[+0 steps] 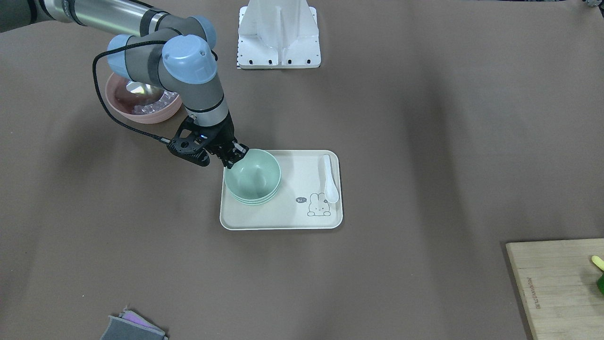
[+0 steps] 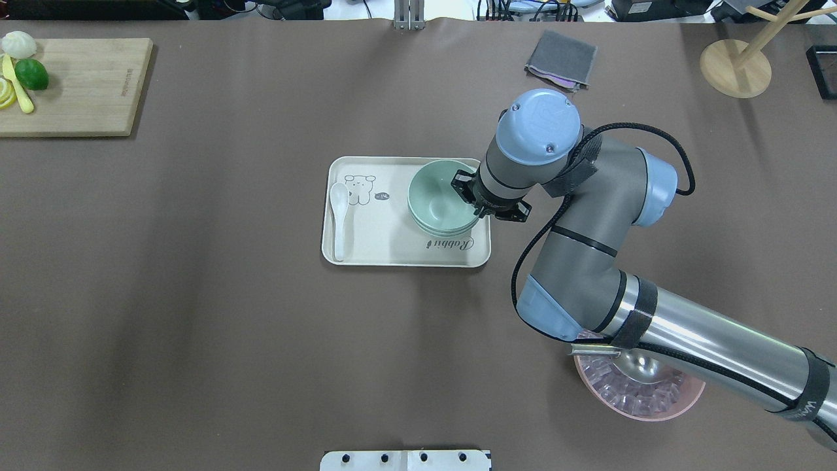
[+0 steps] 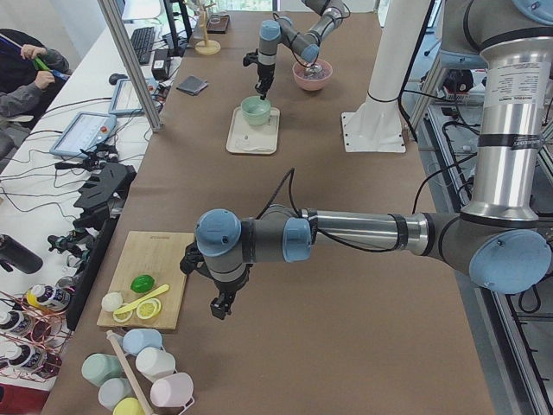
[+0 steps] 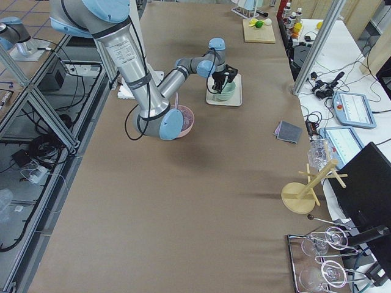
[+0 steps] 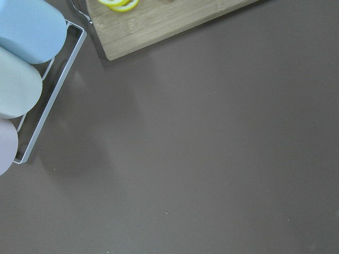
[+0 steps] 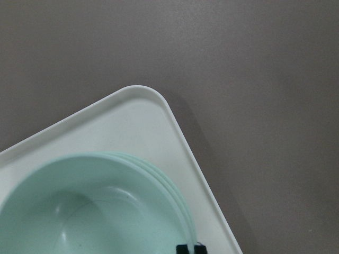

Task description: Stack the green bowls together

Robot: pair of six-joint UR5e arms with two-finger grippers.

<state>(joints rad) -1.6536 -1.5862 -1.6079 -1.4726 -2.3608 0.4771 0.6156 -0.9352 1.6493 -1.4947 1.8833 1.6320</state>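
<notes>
Bare brown tabletop (image 5: 212, 159) is filling most of the view. A wooden cutting board (image 5: 159, 26) is jutting in at the top edge, with lemon slices (image 5: 119, 4) lying on it. At the left, a blue cup (image 5: 29, 26), a pale green cup (image 5: 16, 84) and a lilac cup (image 5: 4, 145) are sitting side by side inside a wire rack (image 5: 50, 100).

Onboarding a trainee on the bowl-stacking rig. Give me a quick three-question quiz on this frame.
1. True or false: the green bowls are nested in one stack on the tray.
2. What lies on the tray beside the stack? A) fork B) white spoon C) knife
3. Which arm's gripper is at the stack's rim?
Key: 1 true; 2 B; 3 the right gripper.
</notes>
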